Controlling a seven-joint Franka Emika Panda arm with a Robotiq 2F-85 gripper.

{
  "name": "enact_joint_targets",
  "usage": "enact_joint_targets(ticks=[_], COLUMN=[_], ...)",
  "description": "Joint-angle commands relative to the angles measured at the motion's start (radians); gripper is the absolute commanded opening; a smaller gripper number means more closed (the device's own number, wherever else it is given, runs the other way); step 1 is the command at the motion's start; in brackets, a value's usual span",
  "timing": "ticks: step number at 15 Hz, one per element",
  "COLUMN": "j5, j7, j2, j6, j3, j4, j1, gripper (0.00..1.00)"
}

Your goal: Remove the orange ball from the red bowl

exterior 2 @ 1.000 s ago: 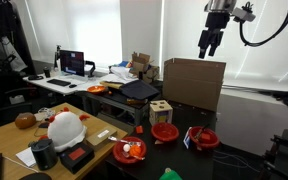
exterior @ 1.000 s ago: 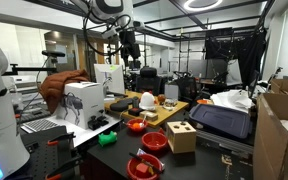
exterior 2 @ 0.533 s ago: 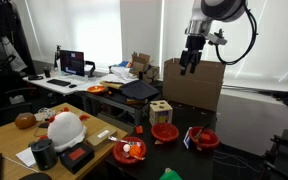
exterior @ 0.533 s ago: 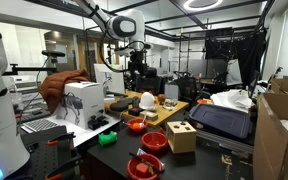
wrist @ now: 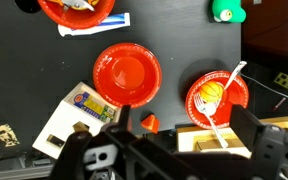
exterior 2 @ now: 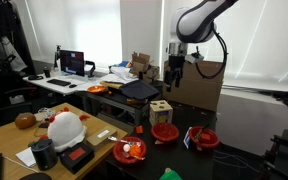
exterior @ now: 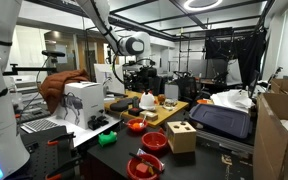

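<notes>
In the wrist view the orange ball (wrist: 208, 97) lies in a small red bowl (wrist: 236, 84) with a white plastic fork across it. My gripper (wrist: 184, 122) is open and empty, high above the table, its fingers framing the bottom of the view. The bowl is just beyond the fingertips, to the right. In both exterior views the gripper (exterior: 144, 78) (exterior 2: 174, 76) hangs well above the black table. In an exterior view the bowl (exterior 2: 118, 152) with the ball (exterior 2: 133, 150) sits at the table's near left.
An empty red bowl (wrist: 126, 72) is at centre, and a third red bowl (wrist: 76, 8) on paper is at the top. A green object (wrist: 224, 10), a small orange cone (wrist: 150, 122), a wooden cube box (wrist: 199, 143) and a card box (wrist: 79, 110) lie around them.
The arm has come down and swung towards the black table, so the gripper is much lower than a second ago. The gripper stays open. Nothing on the table has moved.
</notes>
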Motion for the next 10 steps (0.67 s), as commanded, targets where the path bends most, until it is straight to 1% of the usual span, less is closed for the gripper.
enact_joint_targets(ticks=[1, 4, 8, 10], j5=[-0.045, -0.056, -0.043, -0.052], j7=[-0.007, -0.021, -0.055, -0.067], j2=[0.145, 0.254, 0.384, 0.439], j6=[-0.03, -0.057, -0.102, -0.124], j3=[0.015, 0.035, 0.072, 0.079], j4=[0.149, 0.263, 0.414, 0.483], j1=[0.028, 0.053, 0.075, 0.091], gripper=[1.0, 1.0, 1.0, 1.0])
